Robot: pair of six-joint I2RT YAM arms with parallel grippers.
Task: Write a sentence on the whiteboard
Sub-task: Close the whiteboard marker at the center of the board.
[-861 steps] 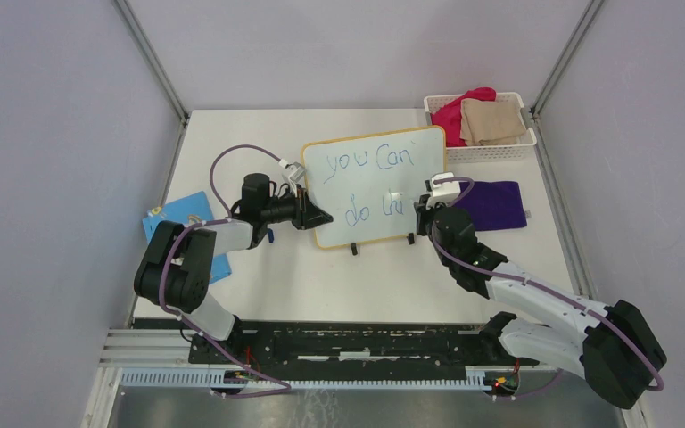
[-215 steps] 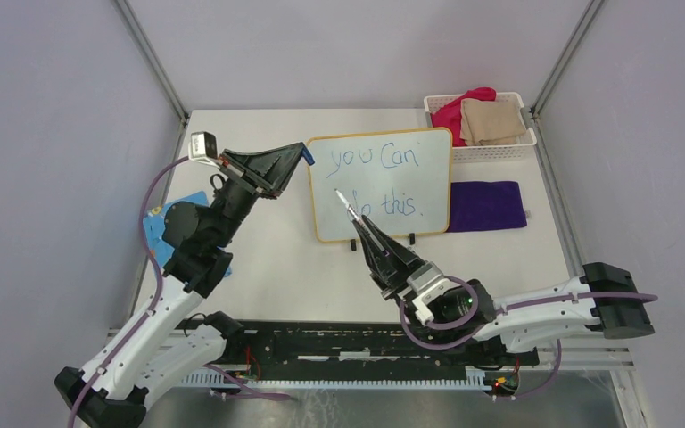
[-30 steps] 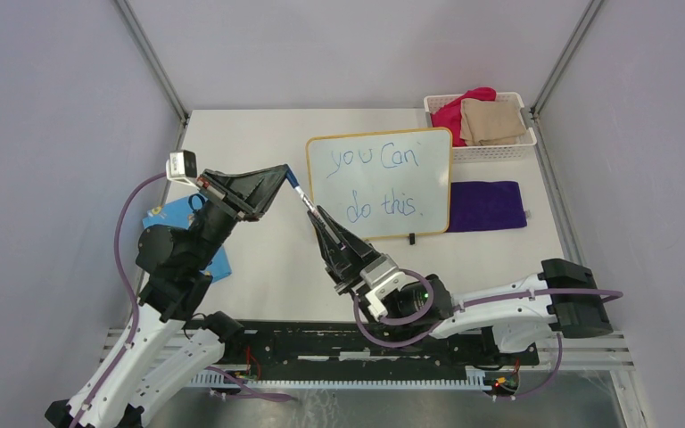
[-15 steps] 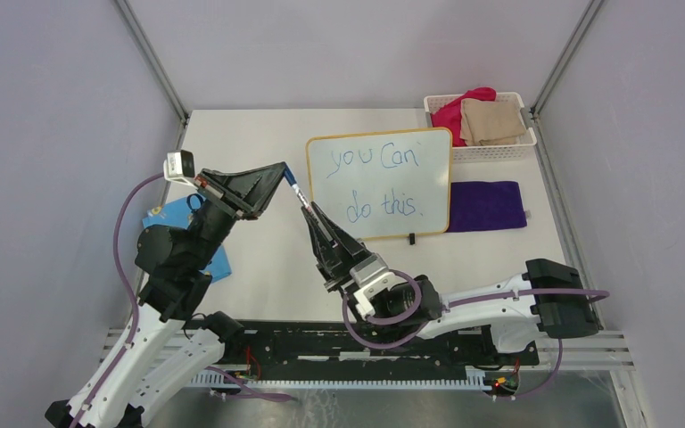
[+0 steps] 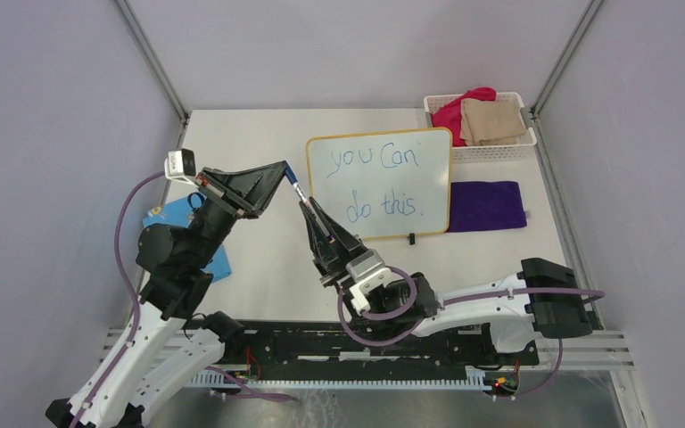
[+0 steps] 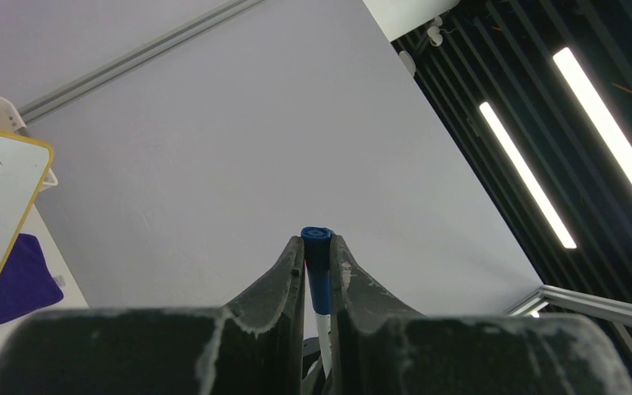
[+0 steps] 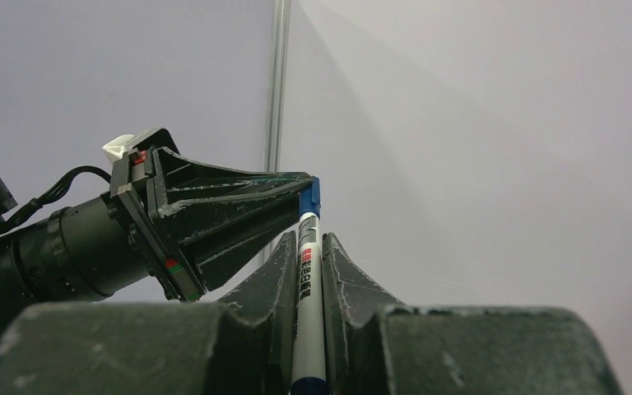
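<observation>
Your left pincer clamped on blue cap. Your right pincer clamped on white marker, cap meeting marker's end, both raised just left of whiteboard. Whiteboard stands on its feet mid-worktop. Sentence "you Can do this." sits on it, two blue lines.

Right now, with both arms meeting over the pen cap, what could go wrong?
The left fingers pinch only the small blue plastic cap while the right fingers pinch the slim white marker; an off-axis push could slip either loose. That joint hangs beside the small glossy yellow-rimmed whiteboard, so a swing might topple it or smear the blue handwritten sentence.
</observation>
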